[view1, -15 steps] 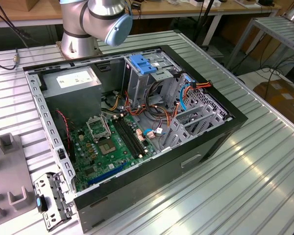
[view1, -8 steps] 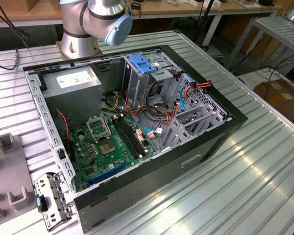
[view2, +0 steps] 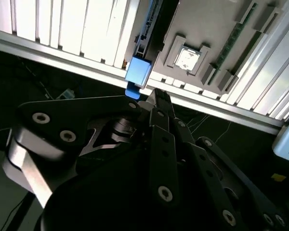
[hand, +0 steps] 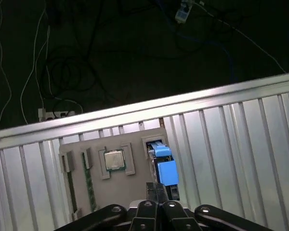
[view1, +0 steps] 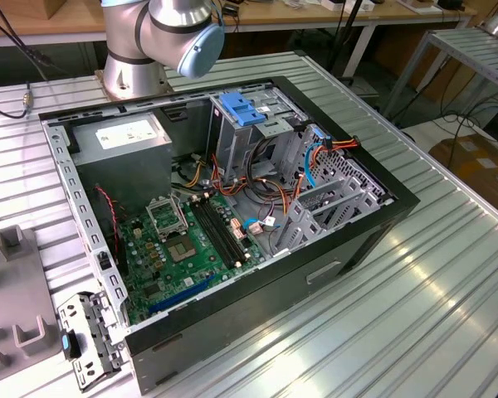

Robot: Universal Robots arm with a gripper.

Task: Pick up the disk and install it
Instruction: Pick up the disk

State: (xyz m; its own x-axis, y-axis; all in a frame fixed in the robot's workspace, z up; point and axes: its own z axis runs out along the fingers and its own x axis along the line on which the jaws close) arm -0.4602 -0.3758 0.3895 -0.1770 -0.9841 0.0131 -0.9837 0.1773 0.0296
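Disk (hand: 164, 166) in tray (hand: 130, 192) slot; just past gripper (hand: 157, 187) w/ jaws together

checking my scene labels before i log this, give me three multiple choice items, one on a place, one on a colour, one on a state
1. Where is the disk?
A on the floor
B at the grey tray, beside the processor chip
C in a person's hand

2. What colour are the disk's rails?
A red
B blue
C yellow

3. How is the computer case?
A side panel off, inside exposed
B fully closed
C wrapped in foil

Answers:
1 B, the first wrist view shows it next to the chip on the tray.
2 B, its plastic is bright blue in both wrist views.
3 A, the exterior view looks straight onto the motherboard.
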